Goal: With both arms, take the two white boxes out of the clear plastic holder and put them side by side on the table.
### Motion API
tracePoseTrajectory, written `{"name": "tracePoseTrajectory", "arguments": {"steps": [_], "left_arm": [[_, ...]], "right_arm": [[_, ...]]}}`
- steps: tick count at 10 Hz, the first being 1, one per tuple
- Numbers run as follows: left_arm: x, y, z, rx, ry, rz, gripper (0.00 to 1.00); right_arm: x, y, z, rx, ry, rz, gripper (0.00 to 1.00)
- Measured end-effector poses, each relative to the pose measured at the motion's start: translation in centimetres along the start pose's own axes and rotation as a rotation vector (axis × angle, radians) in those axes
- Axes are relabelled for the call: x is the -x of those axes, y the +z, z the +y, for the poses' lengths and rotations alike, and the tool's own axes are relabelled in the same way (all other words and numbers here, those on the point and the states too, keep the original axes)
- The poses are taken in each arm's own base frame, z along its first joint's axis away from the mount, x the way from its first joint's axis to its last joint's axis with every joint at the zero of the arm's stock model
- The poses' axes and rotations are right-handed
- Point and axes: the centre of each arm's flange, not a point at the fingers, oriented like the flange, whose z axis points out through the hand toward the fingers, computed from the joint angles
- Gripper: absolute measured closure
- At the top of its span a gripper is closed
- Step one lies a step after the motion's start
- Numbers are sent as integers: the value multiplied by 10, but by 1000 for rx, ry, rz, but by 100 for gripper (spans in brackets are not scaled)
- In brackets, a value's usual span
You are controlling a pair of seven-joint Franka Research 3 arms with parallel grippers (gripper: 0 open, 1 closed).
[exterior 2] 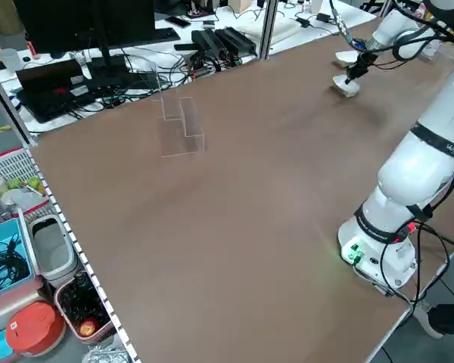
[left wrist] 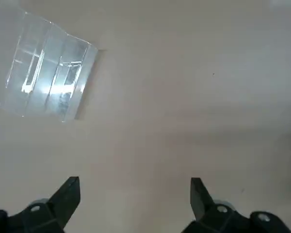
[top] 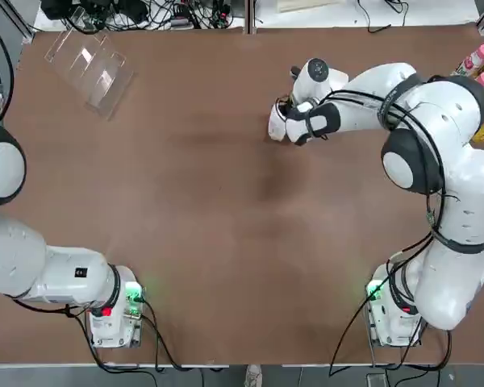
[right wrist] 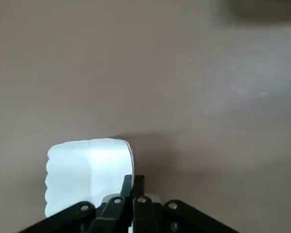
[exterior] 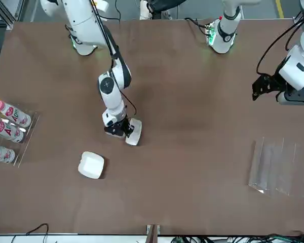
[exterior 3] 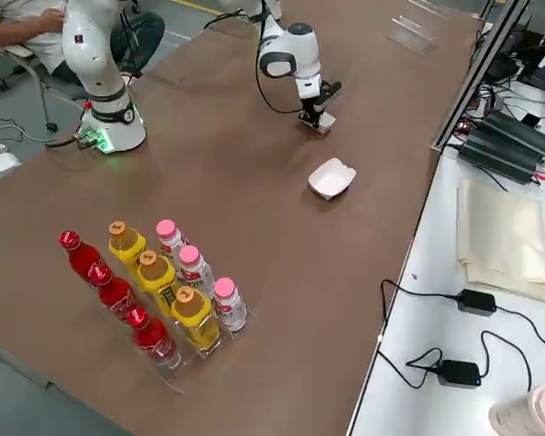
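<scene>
Right gripper [right wrist: 134, 177] pinches small white box [right wrist: 87, 170] by edge; second white box [exterior: 91, 165] lies far-right of it, right arm nearer. Left gripper [left wrist: 136, 180] wide, at left.

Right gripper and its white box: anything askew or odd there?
Mildly odd: over the table's far half, the right gripper pinches one white box by one edge, leaving it lopsided beside the fingers. I see no damage.
</scene>
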Motion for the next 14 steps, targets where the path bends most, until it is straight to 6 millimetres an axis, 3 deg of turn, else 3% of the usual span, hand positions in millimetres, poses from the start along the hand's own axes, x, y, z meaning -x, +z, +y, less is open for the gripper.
{"name": "tracePoseTrajectory", "arguments": {"steps": [2,5,7,8,10,12,14], "left_arm": [[0,0,3,1,5,1,0],[0,-1,5,1,7,2,0],[0,-2,6,1,8,4,0],[0,-3,5,1,7,6,0],[0,-3,-2,1,-8,5,0],[0,-1,-16,-2,-32,-10,0],[-1,0,-25,-3,-47,-15,0]], "right_arm": [[-29,-20,4,60,80,-74,98],[-86,-79,17,63,218,-117,98],[-121,-119,41,34,380,-93,98],[-141,-139,60,26,470,-79,98],[-186,-169,120,23,644,-30,98],[-211,-172,177,57,837,2,98],[-220,-159,241,84,973,57,98]]}}
